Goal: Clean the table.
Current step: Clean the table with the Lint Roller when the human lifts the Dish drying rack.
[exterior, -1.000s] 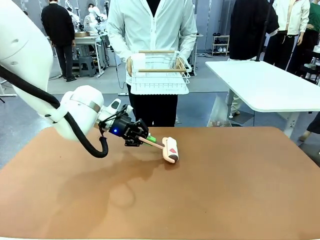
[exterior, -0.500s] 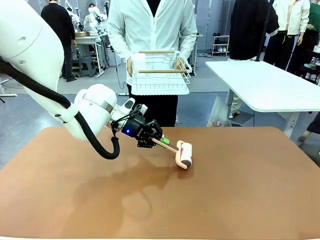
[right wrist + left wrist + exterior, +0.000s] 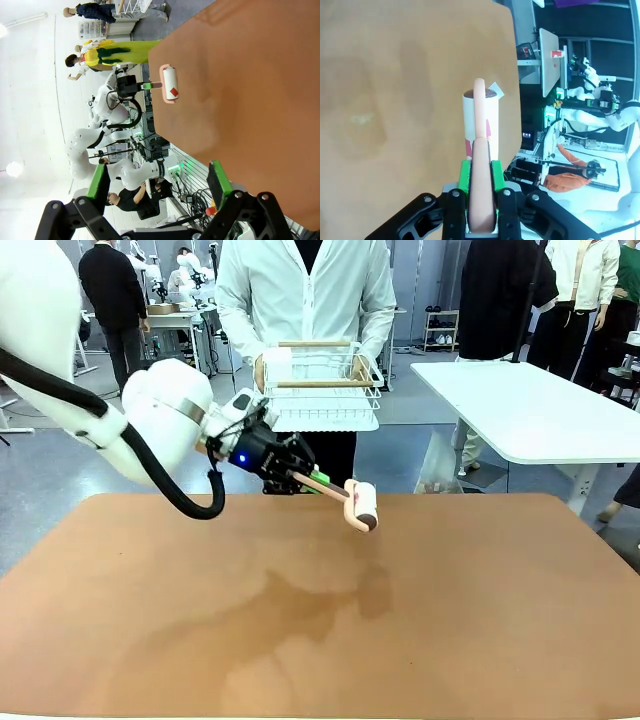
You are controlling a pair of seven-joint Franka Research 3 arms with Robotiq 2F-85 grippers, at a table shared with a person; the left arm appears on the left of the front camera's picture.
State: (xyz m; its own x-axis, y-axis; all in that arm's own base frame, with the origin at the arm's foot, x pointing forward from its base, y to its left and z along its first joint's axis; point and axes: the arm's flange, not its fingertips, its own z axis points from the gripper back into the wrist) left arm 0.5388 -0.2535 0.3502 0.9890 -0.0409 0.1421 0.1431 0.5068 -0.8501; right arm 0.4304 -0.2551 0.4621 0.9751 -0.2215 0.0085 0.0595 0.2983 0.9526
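Above the terracotta table, the left claw clamps a lint roller; the right claw gapes.

one lint roller, one wire basket

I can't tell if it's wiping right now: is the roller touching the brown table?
Apart. The front view shows the roller raised over the table's far edge, its shadow lying separately on the top, well nearer the camera.

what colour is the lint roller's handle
Pale peach-pink; the handle shows best in the left wrist view.
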